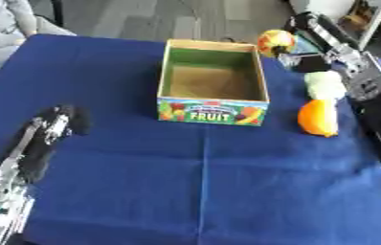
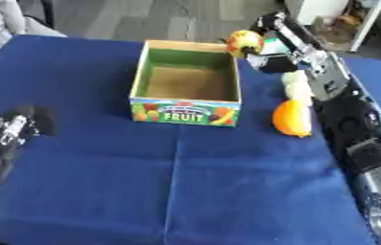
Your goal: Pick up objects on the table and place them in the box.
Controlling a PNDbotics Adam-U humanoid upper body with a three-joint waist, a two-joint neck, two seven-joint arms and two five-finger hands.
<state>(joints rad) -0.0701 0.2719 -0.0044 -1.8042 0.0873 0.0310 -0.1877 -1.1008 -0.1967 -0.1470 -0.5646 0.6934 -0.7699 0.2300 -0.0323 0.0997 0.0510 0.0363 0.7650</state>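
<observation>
**Fruit box flanked by three pieces of fruit**

The box (image 1: 213, 103), labelled FRUIT, is set open on the blue-covered counter (image 1: 202, 191). A red-yellow fruit (image 1: 275, 42) is seen at its 1 o'clock corner, held at the right hand (image 2: 265, 58), whose fingers are curled against it. A pale green fruit (image 1: 324, 84) and an orange fruit (image 1: 319, 117) are laid at 3 o'clock. The left hand (image 1: 56, 125) is rested at 8 o'clock, fingers curled together, holding nothing.

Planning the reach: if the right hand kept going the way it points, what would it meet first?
Perhaps the box, near its far right corner, with the red-yellow fruit already held in the right hand. Depth is unclear, so the hand may pass over the box.
</observation>
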